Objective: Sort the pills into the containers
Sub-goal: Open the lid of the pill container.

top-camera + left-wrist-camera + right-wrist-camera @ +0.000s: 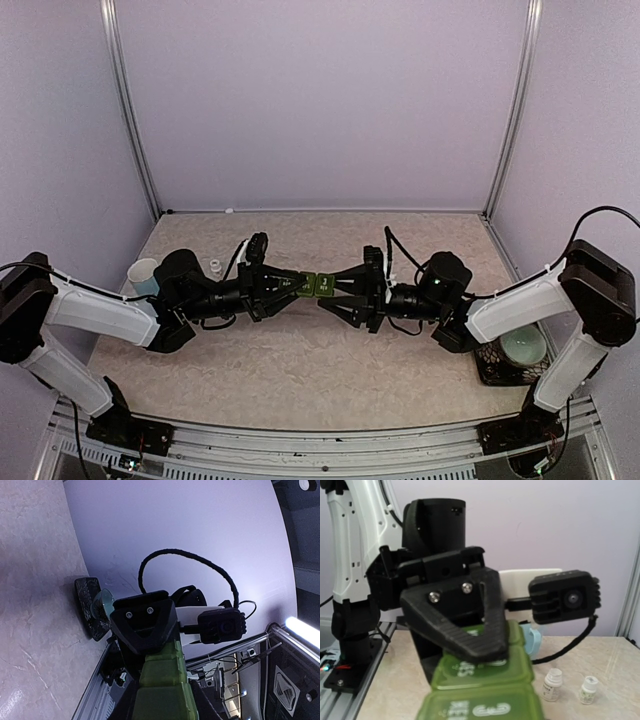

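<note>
The left claw [299,285] clenches one pill-box strip [318,285] end, the right claw is open at the opposite end.

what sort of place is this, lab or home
Probably a robot lab cell: lilac panels in aluminium posts, two arms on a metal rail, left claw gripping one green pill box, right claw open at its other end.

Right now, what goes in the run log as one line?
phase: left-arm hold | pill box: gripped at one end | left end effector: shut on pill box | right end effector: open at pill box's other end
</note>
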